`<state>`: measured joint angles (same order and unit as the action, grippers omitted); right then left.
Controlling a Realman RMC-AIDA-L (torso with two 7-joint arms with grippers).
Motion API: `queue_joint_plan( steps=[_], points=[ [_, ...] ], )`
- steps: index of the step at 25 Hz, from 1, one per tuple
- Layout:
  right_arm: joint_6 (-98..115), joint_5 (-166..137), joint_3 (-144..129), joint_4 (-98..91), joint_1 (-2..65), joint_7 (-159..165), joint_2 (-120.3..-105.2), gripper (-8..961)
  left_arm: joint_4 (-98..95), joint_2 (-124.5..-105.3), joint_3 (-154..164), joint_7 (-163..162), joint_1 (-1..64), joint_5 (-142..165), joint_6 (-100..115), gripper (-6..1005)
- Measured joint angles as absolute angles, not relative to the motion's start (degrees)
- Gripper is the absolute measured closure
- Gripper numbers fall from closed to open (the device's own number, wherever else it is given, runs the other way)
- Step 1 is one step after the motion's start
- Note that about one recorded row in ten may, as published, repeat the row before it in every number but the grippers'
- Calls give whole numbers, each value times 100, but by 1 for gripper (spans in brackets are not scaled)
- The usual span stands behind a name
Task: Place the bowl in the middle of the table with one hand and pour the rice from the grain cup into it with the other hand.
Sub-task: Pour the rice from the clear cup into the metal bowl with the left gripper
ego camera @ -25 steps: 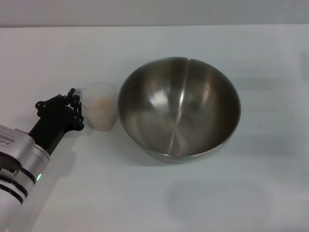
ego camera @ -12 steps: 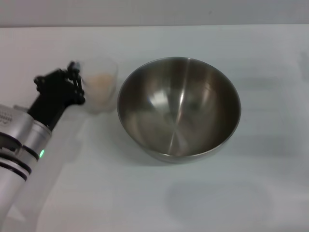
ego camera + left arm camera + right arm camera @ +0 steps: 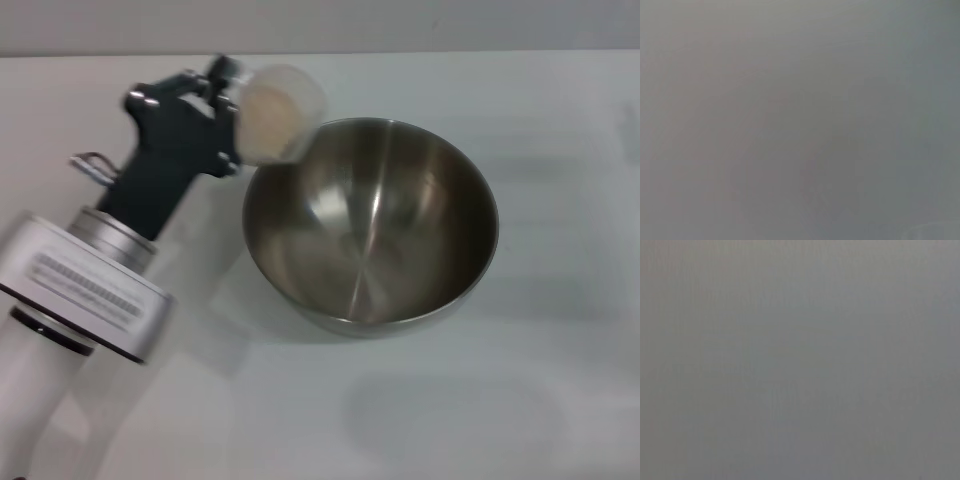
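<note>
The steel bowl (image 3: 370,225) stands in the middle of the white table (image 3: 450,420), and I see no rice inside it. My left gripper (image 3: 232,115) is shut on the grain cup (image 3: 277,113) and holds it lifted over the bowl's far-left rim. The cup is tilted with its mouth turned toward me. The pale rice (image 3: 268,120) shows inside the cup. The right gripper is out of view. Both wrist views show only plain grey.
The left arm's white and black forearm (image 3: 85,290) reaches in from the lower left over the table's left side. The table's far edge (image 3: 450,52) meets a grey wall.
My left gripper has lifted the grain cup from the table beside the bowl, carried it up and to the right to the bowl's rim, and tilted it.
</note>
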<state>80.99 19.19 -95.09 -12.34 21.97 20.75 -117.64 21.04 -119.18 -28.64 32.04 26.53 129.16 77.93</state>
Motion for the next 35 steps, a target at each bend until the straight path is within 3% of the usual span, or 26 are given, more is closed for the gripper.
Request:
queue_joint_plan(
  steps=[21, 35],
  points=[
    [8104, 1895, -9438, -1248, 2233, 2047, -11722, 379, 2600, -11917, -2588, 9900, 2759, 14338, 7163, 963],
    [8085, 1880, -9439, -1248, 2275, 1751, -11708, 379, 2595, -11918, -2585, 11830, 2747, 14704, 7146, 957]
  ],
)
